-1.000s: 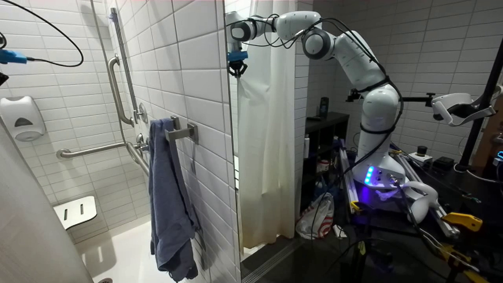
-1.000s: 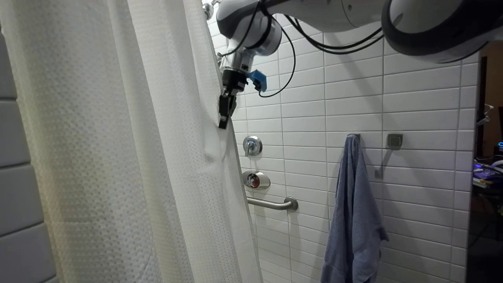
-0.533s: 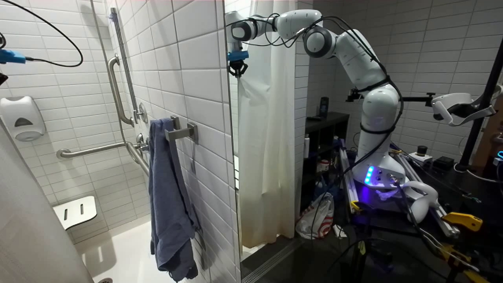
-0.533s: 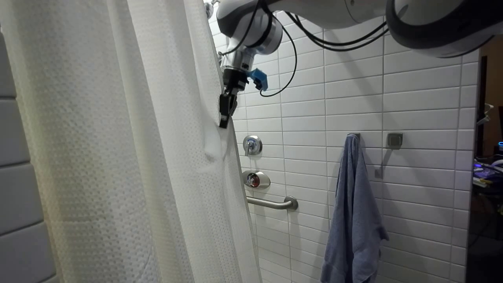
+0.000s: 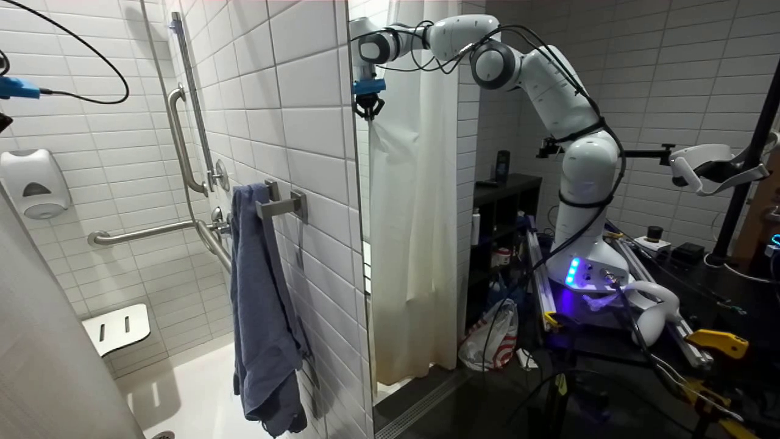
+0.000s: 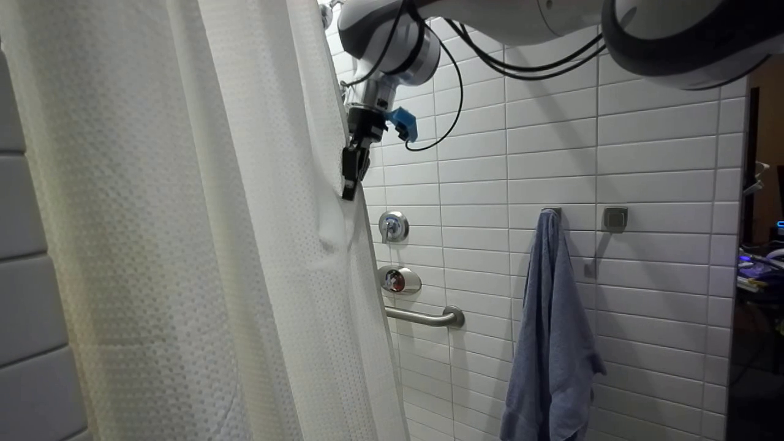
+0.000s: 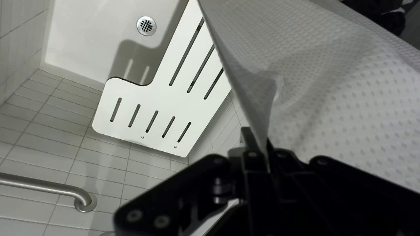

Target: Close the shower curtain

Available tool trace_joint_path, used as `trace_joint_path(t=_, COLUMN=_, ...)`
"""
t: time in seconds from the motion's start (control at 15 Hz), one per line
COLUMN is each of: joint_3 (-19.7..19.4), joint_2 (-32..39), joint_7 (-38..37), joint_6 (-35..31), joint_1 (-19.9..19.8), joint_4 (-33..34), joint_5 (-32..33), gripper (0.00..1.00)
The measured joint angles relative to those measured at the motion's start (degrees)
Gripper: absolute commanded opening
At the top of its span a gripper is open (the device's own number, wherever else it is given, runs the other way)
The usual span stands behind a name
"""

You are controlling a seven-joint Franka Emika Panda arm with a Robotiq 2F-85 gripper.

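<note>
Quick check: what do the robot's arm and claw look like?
The arm is smooth white, with round caps ringed in dark grey, black cables running along it and blue lights low down. Near its end, a blue block is attached. The claw is black and hinged, with round grey bolts. Any lettering is too small to read.

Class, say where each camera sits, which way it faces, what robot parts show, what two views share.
An exterior view: near the towel, facing along the tiled wall; arm, base and pincer show, possibly reflected.
An exterior view: beside the shower curtain, facing that wall; partial arm and pincer show.
Wrist view: wrist-mounted, looking down at a slotted seat; pincer shows.
Both exterior views share towel and shower curtain.
</note>
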State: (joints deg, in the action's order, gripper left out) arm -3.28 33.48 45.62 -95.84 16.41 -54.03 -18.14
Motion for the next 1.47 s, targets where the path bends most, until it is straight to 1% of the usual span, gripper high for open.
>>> trace_joint_path(t=0.4, joint_3=-0.24, joint_2=0.21, joint_7=-0.07, joint_6=-0.85, joint_1=-0.58, joint_4=-0.28, joint_5=-0.03, gripper=0.00)
trace_joint_path(t=0.73, joint_3=-2.22, joint_2=-0.92, joint_7=-0.60, joint_6=-4.34, joint_1=-1.42, joint_4=-2.42, joint_5=-0.02, gripper=0.00)
trace_joint_path(t=1.0, joint_3=-4.47, joint_2=-3.41, joint_7=-1.27, joint_6=-7.34, joint_1=-1.62, joint_4=-6.21, joint_5=-0.01, gripper=0.00)
trace_joint_path(t=1.47, joint_3=-8.67, joint_2=-9.90, joint_7=-2.93, joint_6=-12.34, joint_1=-1.64, joint_4=-15.50, joint_5=1.41, gripper=0.00)
